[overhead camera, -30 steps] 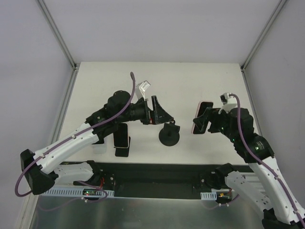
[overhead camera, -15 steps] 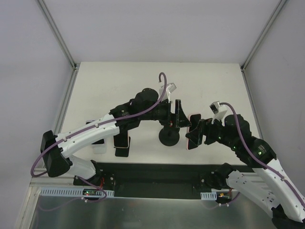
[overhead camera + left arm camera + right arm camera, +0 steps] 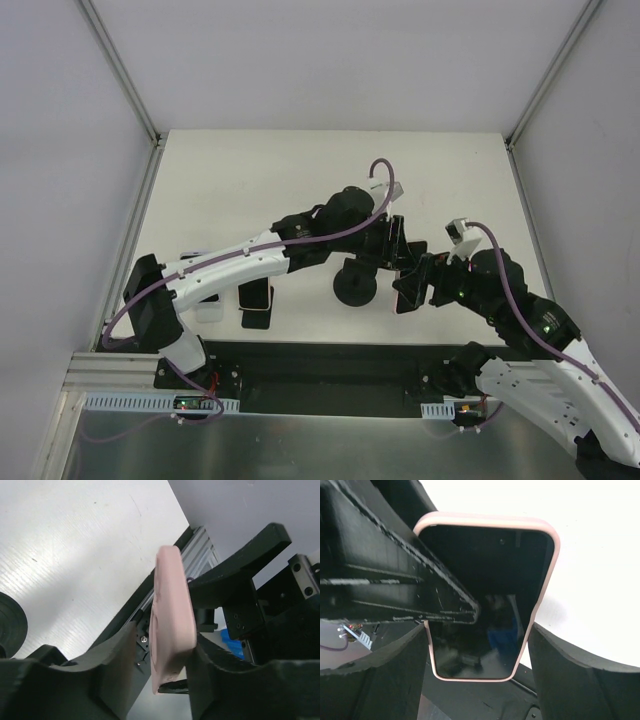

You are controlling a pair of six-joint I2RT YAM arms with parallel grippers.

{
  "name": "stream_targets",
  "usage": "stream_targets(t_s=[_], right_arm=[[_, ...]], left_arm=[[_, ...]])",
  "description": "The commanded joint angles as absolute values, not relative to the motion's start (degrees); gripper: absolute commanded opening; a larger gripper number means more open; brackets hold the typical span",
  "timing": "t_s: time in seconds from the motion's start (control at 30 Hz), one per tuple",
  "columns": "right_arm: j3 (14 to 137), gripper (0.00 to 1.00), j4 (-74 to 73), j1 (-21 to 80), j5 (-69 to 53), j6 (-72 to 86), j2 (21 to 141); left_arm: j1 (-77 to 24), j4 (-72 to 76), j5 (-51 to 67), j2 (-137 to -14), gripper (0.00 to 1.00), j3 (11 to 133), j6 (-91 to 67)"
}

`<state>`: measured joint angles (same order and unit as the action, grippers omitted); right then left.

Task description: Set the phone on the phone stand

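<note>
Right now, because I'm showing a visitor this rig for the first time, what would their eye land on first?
The pink-cased phone draws the eye first. The right pincer holds it above the table, right of centre, and the left pincer straddles its edge, so both arms meet there. Next comes the round black phone stand, just left of them in the top view, with nothing on it.

The phone (image 3: 406,292) is held above the table (image 3: 250,180), right of centre, between the two fingers of my right gripper (image 3: 477,630), which grips it from the near right. My left gripper (image 3: 164,640) stretches in from the far left and straddles the phone, one finger across its screen and the other behind its back. The phone stand (image 3: 355,287) stands on the table just left of the phone. A second phone (image 3: 257,298) lies further left, by the near edge.
</note>
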<state>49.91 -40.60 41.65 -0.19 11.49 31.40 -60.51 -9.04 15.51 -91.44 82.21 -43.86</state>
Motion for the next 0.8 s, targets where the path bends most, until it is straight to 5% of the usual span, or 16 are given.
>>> stream_targets(t_s=[0.0,0.07,0.1,0.13,0.2,0.23,0.33,0.43,0.77], right_arm=[[52.2,0.01,-35.9,42.3,3.2,11.4,30.9],[52.1,0.01,-35.6,42.5,2.6,11.1,31.0],[52.2,0.01,-35.6,42.5,2.0,11.0,31.2],[52.4,0.09,-35.6,42.5,1.3,10.7,31.3],[52.8,0.33,-36.6,42.6,-1.6,9.5,32.0],[53.3,0.59,-37.8,42.6,-2.6,8.7,32.2],[54.1,0.9,-41.6,42.6,-4.7,5.2,33.1],[54.9,1.0,-43.8,42.5,-6.0,2.0,33.1],[59.1,1.0,-48.0,42.7,5.7,10.2,45.8]], left_arm=[[-62.0,-9.8,16.3,-92.2,0.33,86.4,-42.3],[-62.1,-10.7,16.3,-92.5,0.21,87.3,-41.2],[-62.1,-11.4,15.8,-92.4,0.07,87.5,-40.7],[-62.1,-12.4,15.3,-91.5,0.0,87.6,-40.0],[-62.1,-12.8,13.6,-89.7,0.0,86.7,-37.7],[-62.1,-12.7,13.2,-87.1,0.0,86.1,-36.7],[-62.0,-12.7,11.5,-80.0,0.0,83.0,-32.0],[-61.9,-12.7,7.7,-70.6,0.0,77.9,-27.3],[-60.9,-16.4,-7.3,-43.6,0.0,63.9,-24.2]])
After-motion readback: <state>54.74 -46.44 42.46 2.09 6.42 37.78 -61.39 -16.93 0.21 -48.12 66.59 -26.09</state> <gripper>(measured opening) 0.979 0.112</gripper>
